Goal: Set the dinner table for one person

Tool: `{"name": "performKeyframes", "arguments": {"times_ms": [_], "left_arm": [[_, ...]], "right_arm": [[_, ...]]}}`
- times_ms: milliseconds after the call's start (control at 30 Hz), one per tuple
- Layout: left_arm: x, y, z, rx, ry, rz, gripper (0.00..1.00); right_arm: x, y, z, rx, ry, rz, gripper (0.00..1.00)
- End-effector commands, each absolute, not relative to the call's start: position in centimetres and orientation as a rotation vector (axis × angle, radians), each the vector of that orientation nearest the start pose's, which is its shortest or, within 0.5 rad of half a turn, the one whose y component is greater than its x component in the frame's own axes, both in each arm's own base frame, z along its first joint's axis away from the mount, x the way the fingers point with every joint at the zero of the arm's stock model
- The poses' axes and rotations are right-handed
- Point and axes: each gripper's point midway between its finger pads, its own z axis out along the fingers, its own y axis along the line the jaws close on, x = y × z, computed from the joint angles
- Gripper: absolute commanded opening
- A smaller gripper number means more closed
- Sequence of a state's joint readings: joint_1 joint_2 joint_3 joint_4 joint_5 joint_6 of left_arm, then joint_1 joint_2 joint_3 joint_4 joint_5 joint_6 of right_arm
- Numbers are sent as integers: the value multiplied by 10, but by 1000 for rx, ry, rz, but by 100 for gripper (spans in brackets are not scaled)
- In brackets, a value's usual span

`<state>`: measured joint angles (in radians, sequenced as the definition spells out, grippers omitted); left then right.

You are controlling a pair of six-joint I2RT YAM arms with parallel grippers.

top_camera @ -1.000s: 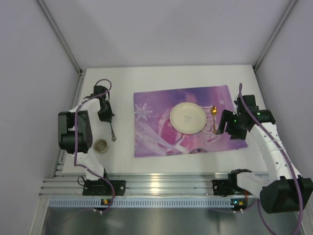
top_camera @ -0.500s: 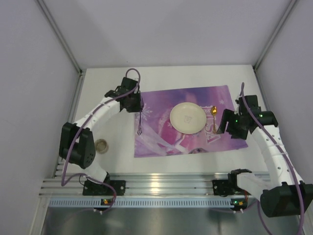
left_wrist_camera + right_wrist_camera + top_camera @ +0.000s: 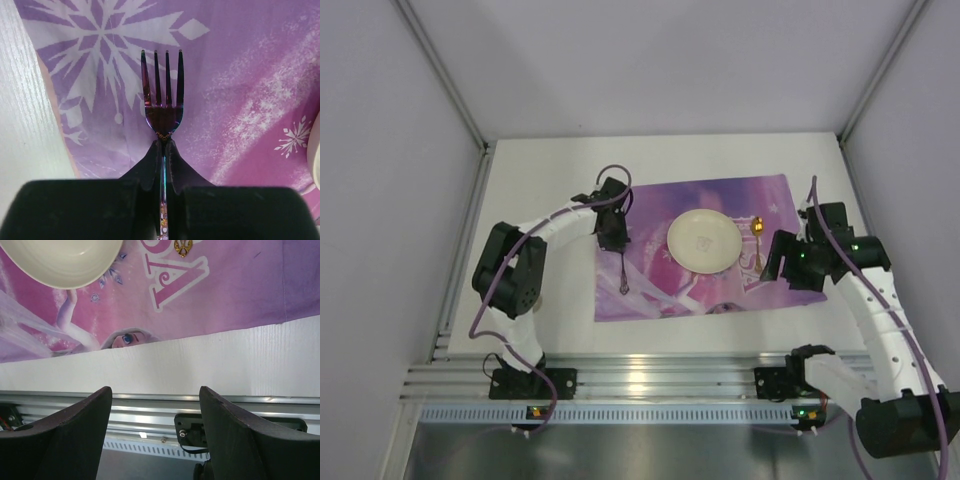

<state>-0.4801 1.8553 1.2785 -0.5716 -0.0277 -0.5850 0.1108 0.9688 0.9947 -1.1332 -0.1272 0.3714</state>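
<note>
purple-tinted metal flashes in the left wrist view: that's the fork [image 3: 162, 107], and the left gripper [image 3: 162, 150] is clamped on its neck, fingers pinching just behind the tines. gripping so close to the head leaves the tines sticking out ahead, easy to line up over the snowflake print. from the top camera the fork hangs over the placemat [image 3: 775, 195] at the plate's 9 o'clock, with the head seeming to aim toward 12 o'clock. that's the classic fork side, so this reads as the placing step. whether the tines are touching the mat, i cannot tell.

over to the plate [image 3: 704, 241]: cream, round, sitting mid-mat, and nothing is in it beyond a faint mark at its centre. at its 3 o'clock lies the gold spoon [image 3: 758, 240], flat on the mat and just beside the rim but apart from it.

the right gripper [image 3: 152, 397] is spread wide with nothing between its jaws, hovering over the mat's near edge at about 4 o'clock from the plate. parked there, it's out of the left arm's way.

underneath it all is the white counter [image 3: 540, 180], carrying the mat and showing bare out toward 9 and 12 o'clock.
</note>
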Motion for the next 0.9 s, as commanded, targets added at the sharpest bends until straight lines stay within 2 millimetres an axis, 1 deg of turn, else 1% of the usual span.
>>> {"name": "performKeyframes", "arguments": {"times_ms": [0, 33, 67, 133, 167, 200, 233, 267, 300, 333, 367, 400, 433, 467, 500, 533, 567, 600, 633, 667, 700, 733, 800, 867], "left_arm": [[363, -208, 45, -255, 2669, -267, 0], [362, -208, 44, -252, 2672, -272, 0], [362, -209, 46, -240, 2668, -274, 17], [359, -203, 54, -230, 2654, -246, 29], [357, -198, 58, -229, 2650, -220, 38], [354, -191, 72, -233, 2628, -198, 41], [343, -173, 75, -258, 2646, -89, 42], [337, -161, 88, -287, 2640, -58, 43], [330, -151, 94, -301, 2644, -15, 44], [314, -130, 97, -319, 2670, 96, 47], [307, -116, 101, -338, 2674, 139, 48], [298, -103, 110, -356, 2659, 172, 50], [289, -84, 113, -408, 2663, 231, 51], [276, -67, 121, -446, 2659, 275, 52], [264, -55, 116, -472, 2684, 310, 51], [257, -45, 116, -513, 2688, 319, 51], [251, -31, 121, -589, 2674, 291, 51], [241, -21, 114, -623, 2692, 304, 51], [237, -8, 112, -689, 2683, 310, 51], [235, -3, 112, -695, 2674, 302, 51], [229, 1, 105, -713, 2689, 304, 51], [227, 8, 102, -749, 2691, 307, 51], [226, 10, 94, -768, 2707, 289, 50], [228, 13, 90, -787, 2711, 304, 49]], "right_arm": [[177, 65, 164, 281, 2673, 347, 71], [177, 65, 164, 278, 2672, 349, 71], [175, 66, 165, 275, 2670, 354, 71], [173, 66, 167, 272, 2666, 356, 71], [172, 65, 169, 272, 2659, 354, 71], [171, 65, 170, 273, 2659, 355, 71], [170, 65, 172, 271, 2656, 356, 71], [167, 65, 174, 266, 2654, 357, 71], [167, 65, 176, 269, 2649, 358, 71], [165, 65, 177, 265, 2651, 358, 71], [164, 65, 179, 264, 2645, 360, 71], [163, 65, 180, 263, 2641, 364, 71], [162, 65, 179, 267, 2642, 366, 71], [161, 66, 179, 264, 2638, 368, 72], [160, 66, 178, 264, 2637, 373, 71], [160, 67, 178, 270, 2636, 382, 72], [159, 68, 176, 267, 2634, 386, 71], [159, 68, 175, 272, 2632, 391, 72], [159, 69, 174, 273, 2630, 401, 72], [157, 69, 171, 275, 2634, 402, 72], [157, 70, 170, 273, 2636, 405, 72], [156, 70, 169, 272, 2640, 410, 72], [155, 71, 170, 268, 2636, 414, 72], [154, 70, 171, 268, 2637, 415, 72]]}}
